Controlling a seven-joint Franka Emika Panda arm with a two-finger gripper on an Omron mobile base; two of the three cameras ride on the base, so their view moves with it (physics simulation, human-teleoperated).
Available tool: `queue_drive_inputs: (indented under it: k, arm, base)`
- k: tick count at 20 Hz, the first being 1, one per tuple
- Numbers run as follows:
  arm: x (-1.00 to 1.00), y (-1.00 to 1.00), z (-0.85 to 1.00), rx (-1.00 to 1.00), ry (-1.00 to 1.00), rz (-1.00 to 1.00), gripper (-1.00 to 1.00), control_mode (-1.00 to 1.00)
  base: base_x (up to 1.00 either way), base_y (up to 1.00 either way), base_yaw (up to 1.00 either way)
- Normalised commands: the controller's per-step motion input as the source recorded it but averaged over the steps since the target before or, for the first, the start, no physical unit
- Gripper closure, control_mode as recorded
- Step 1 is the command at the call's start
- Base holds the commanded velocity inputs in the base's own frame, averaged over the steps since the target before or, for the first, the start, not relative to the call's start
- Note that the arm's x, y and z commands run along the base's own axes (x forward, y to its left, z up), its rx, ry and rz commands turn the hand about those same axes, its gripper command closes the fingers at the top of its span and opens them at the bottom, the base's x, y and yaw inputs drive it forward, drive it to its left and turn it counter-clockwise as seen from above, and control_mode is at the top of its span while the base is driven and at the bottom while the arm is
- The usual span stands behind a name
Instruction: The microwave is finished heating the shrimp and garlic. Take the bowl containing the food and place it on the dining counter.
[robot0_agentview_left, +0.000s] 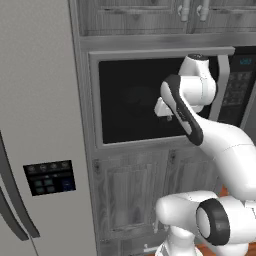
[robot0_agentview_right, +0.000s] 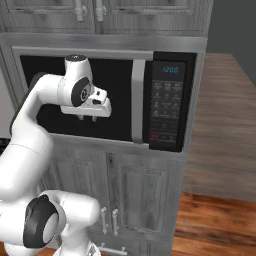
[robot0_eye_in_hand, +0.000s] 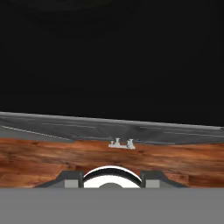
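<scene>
With the microwave (robot0_agentview_right: 110, 95) door shut and the bowl presumably inside, unseen, the pincer (robot0_agentview_right: 87, 118) hangs partly open, holding nothing; likely stiff, breakable ceramic, best gripped at the rim.

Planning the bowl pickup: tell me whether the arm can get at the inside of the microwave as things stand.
Probably not. The microwave has its black glass door shut, and the gripper hangs in front of the glass, left of the bar handle, so the door blocks the way in.
</scene>
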Motion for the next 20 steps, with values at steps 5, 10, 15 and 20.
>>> queue_drive_inputs:
  k: [5,10,15,20]
  arm:
    - [-0.66,-0.05,-0.1,0.0,-0.15,-0.01,-1.0,-1.0]
    - [-1.0,-0.01,-0.41,-0.02,-0.3,0.0,-1.0,-1.0]
    - [-0.44,0.0,-0.17,-0.02,-0.11,0.0,-1.0,-1.0]
    - [-0.04,-0.02,0.0,0.0,0.0,0.0,-1.0,1.0]
  base:
    - [0.0,0.0,0.0]
    - [0.0,0.0,0.0]
    - [0.0,0.0,0.0]
    - [-0.11,-0.1,0.0]
